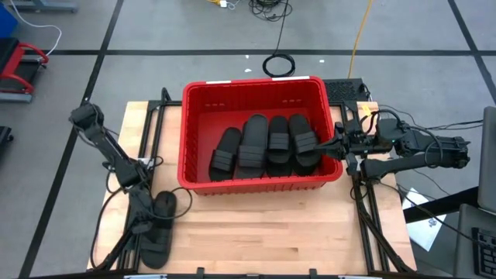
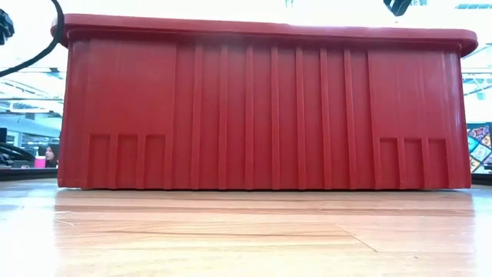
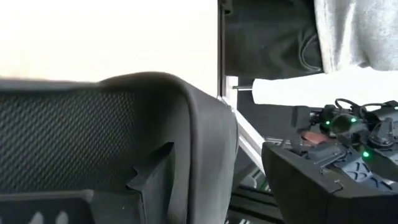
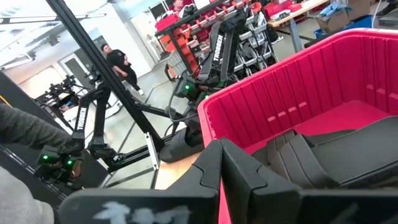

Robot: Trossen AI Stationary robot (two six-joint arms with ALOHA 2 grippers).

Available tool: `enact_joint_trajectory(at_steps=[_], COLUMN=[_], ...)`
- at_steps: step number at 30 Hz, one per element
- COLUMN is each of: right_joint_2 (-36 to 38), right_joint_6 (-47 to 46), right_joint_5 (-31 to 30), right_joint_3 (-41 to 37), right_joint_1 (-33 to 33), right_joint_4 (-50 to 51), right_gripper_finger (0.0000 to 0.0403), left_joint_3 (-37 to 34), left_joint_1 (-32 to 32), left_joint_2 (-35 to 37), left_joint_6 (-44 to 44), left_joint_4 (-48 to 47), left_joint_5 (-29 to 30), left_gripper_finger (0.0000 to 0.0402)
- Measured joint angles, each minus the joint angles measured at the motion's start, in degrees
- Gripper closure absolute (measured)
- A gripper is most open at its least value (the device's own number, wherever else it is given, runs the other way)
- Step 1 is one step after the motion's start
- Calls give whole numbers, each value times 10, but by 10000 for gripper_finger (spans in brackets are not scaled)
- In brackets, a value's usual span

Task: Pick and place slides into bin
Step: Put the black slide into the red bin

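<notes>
The red bin (image 1: pixel 260 184) stands mid-table with several black slides (image 1: pixel 267 143) lying side by side on its floor. One more slide lies on the table at its near left corner. My left gripper (image 1: pixel 146 217) is low over it and open. In the left wrist view one slide (image 3: pixel 124 118) fills the picture, and its curved rim (image 3: pixel 208 143) stands between my fingers. My right gripper (image 1: pixel 335 147) is shut and hovers over the bin's right rim (image 4: pixel 261 87), with nothing in it. My left gripper straddles the rim of the slide on the table. A gap shows between that rim and one finger (image 3: pixel 305 186). The other finger (image 3: pixel 152 177) lies close against the slide's textured face, and I cannot tell whether it touches.
Bare wood (image 1: pixel 263 232) lies between the bin and the table's near edge. In the low view the bin's near wall (image 2: pixel 261 108) fills the picture. A coiled cable (image 1: pixel 279 64) lies on the floor beyond the far edge. People (image 4: pixel 118 59) stand in the room beyond.
</notes>
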State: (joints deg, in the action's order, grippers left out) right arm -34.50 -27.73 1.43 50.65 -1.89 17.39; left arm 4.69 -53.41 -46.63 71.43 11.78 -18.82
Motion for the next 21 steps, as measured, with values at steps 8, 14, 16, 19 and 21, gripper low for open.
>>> enact_joint_trajectory(at_steps=[8,14,16,19,21], right_joint_2=[0,0,0,0,0], right_joint_6=[11,39,46,63,78], right_joint_5=[-1,-1,-1,-1,-1], right_joint_3=[0,0,0,0,0], right_joint_1=[0,0,0,0,0], right_joint_4=[0,0,0,0,0], right_gripper_finger=[403,403,403,403,403], left_joint_3=[0,3,13,45,73], left_joint_1=[0,0,0,0,0], left_joint_2=[-56,-62,-62,-62,-61], left_joint_6=[-48,-28,-23,-37,-45], left_joint_4=[88,124,115,62,-3], left_joint_5=[-46,-97,-101,-105,-105], left_gripper_finger=[232,386,387,396,396])
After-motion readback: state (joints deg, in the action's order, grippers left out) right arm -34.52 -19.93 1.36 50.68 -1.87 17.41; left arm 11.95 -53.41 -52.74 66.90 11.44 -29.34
